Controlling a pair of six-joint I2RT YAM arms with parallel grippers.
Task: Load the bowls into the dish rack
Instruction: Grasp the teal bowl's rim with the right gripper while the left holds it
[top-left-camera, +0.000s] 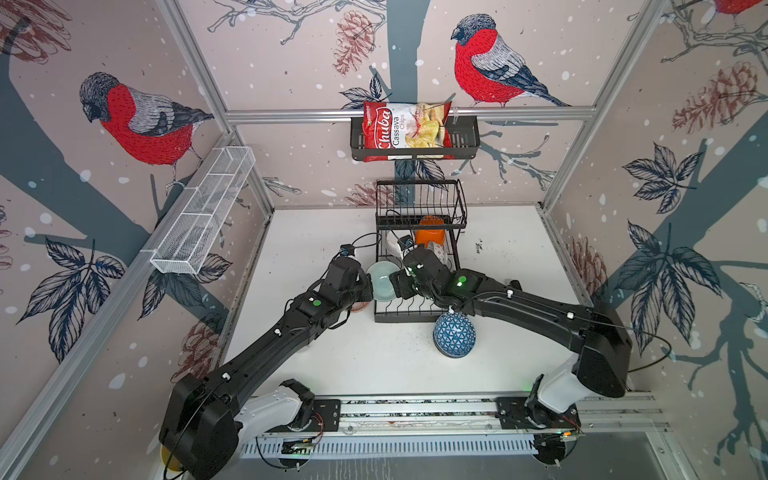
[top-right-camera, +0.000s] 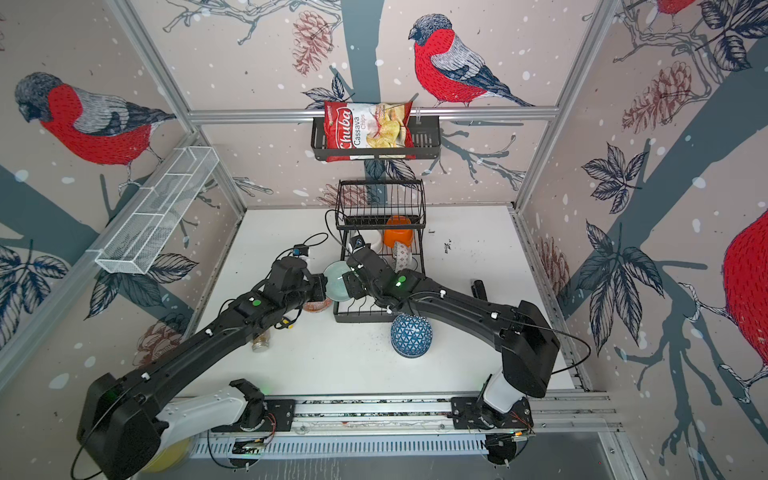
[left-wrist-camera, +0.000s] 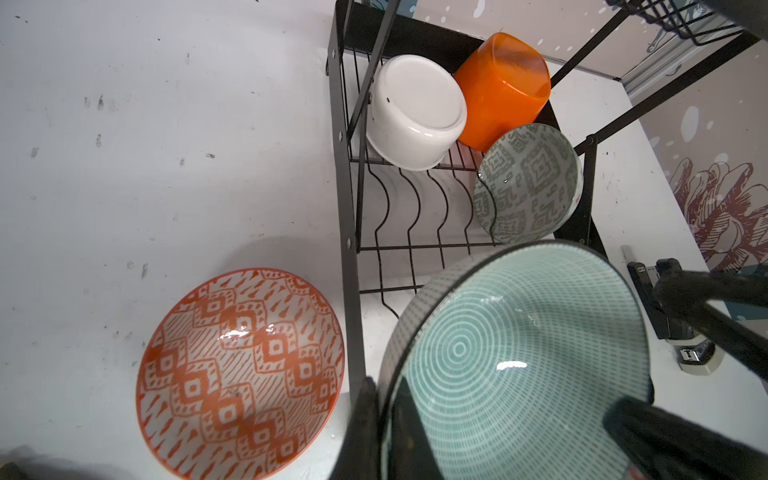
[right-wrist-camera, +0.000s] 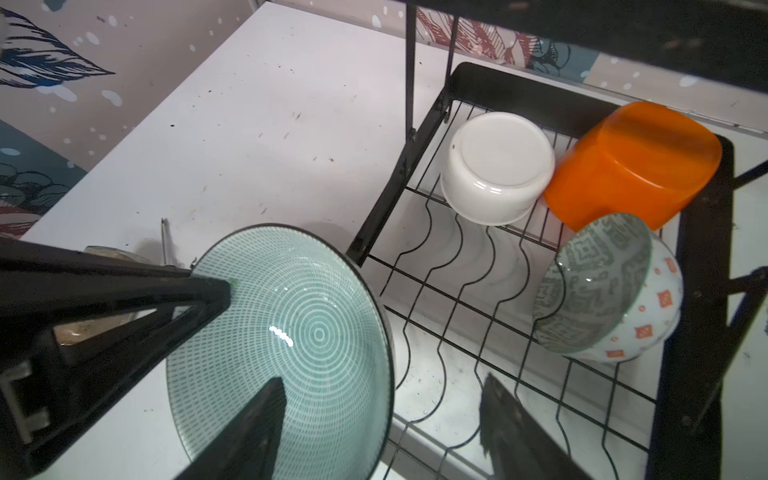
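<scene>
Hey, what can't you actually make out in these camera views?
- Red-patterned bowl: both top views, mostly under the left arm.
- Jar: a top view, half under the left arm; contents too small.
- Yellow object: top views, cut off by bottom edge and left arm.
- Right hand: right wrist view, contact with teal bowl unclear.

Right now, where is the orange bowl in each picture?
Top view: orange bowl at the rack's back end.
Top view: same spot.
Left wrist: upside down in the rack's corner.
Right wrist: same corner.
Shared landmark: the white bowl beside it.
</scene>
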